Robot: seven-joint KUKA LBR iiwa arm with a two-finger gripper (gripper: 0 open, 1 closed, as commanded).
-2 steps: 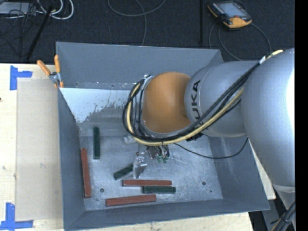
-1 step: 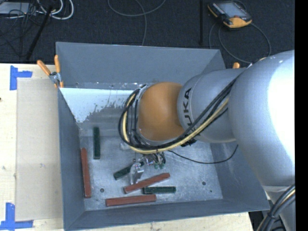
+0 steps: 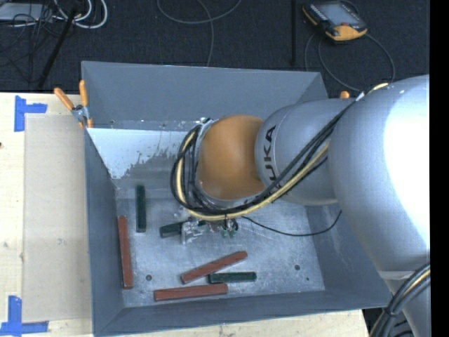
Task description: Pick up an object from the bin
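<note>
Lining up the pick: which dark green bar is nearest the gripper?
The dark green bar mid-bin, right beside the gripper. The others lie farther off: the green bar near the left wall and the green bar at the front.

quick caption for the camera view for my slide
Gripper low in the grey bin beside a short dark green stick, red-brown sticks scattered nearby.

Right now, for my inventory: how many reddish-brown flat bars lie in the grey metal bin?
3 reddish-brown flat bars: one along the left wall, one slanted at centre-front, one by the front wall. The arm may hide more.
</note>
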